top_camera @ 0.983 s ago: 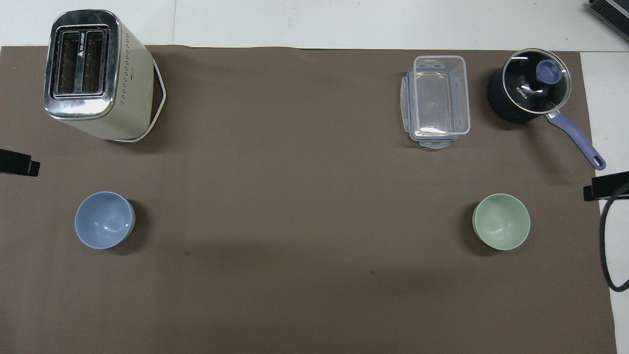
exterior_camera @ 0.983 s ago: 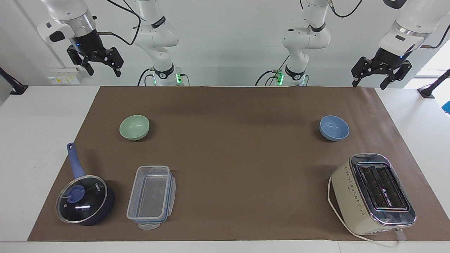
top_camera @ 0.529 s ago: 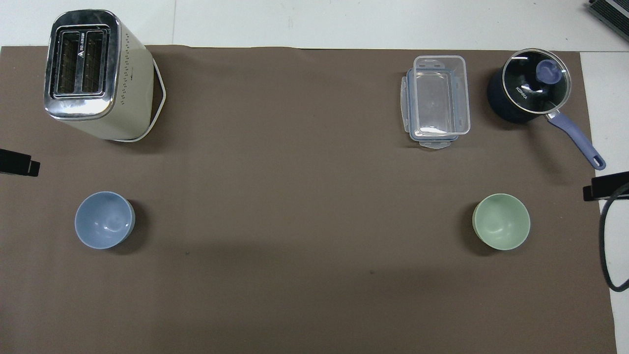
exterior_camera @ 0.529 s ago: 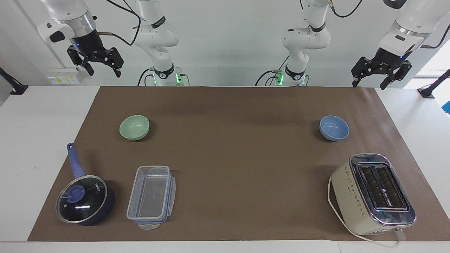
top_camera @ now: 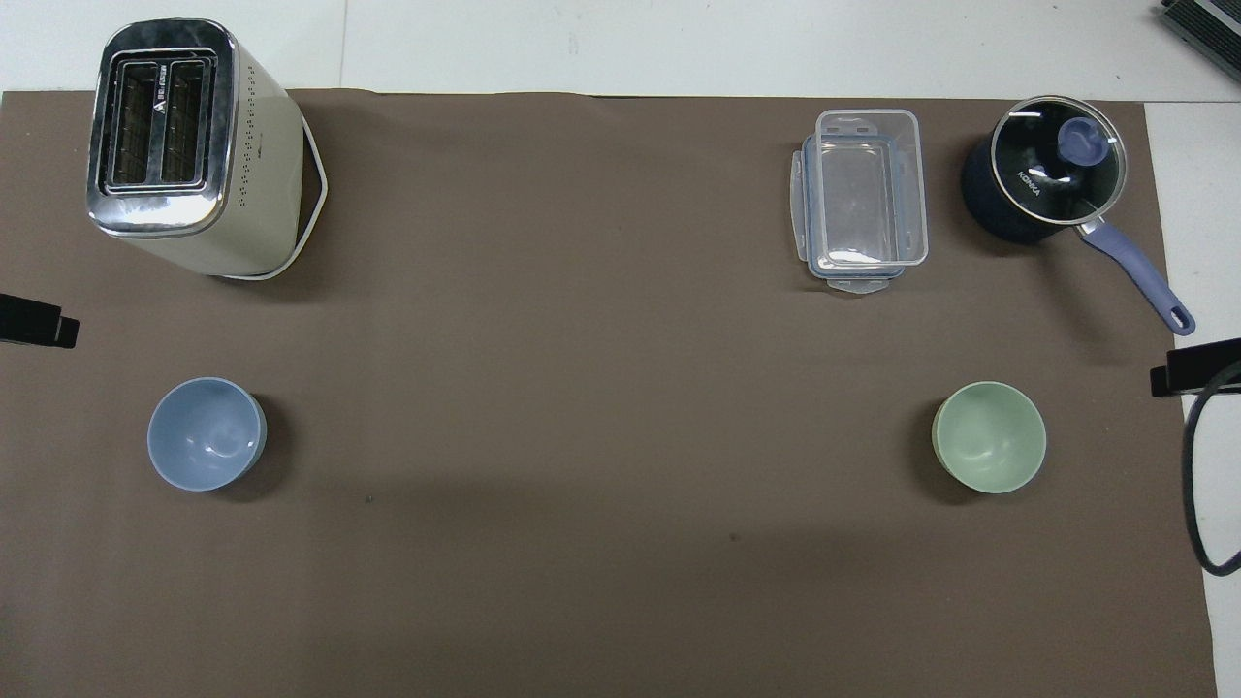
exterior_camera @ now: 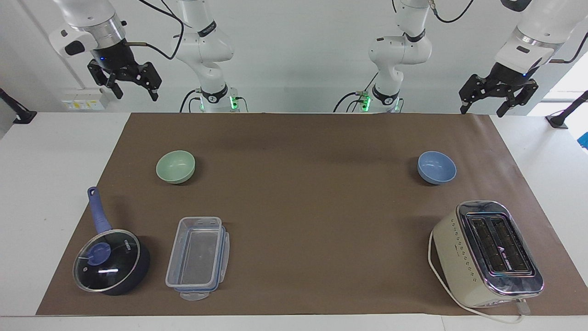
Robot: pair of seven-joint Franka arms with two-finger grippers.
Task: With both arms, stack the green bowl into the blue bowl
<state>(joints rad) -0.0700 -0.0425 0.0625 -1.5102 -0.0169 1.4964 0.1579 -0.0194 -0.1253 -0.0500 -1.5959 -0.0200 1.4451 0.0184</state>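
Observation:
The green bowl [exterior_camera: 175, 166] [top_camera: 989, 436] stands upright on the brown mat toward the right arm's end. Toward the left arm's end, at about the same distance from the robots, the blue bowl [exterior_camera: 437, 167] [top_camera: 206, 433] also stands upright. Both bowls are bare inside. My right gripper [exterior_camera: 134, 94] hangs open high over the table's robot-side edge, holding nothing, well up from the green bowl. My left gripper [exterior_camera: 488, 108] hangs open just as high at its own end, holding nothing, well up from the blue bowl.
A cream toaster [exterior_camera: 488, 253] stands farther from the robots than the blue bowl. A clear plastic container [exterior_camera: 197, 252] and a lidded dark saucepan [exterior_camera: 110, 259] with a blue handle lie farther out than the green bowl. Black brackets [exterior_camera: 18, 115] sit at the table's ends.
Both grippers have stayed still. The bowls and everything else on the mat have stayed put.

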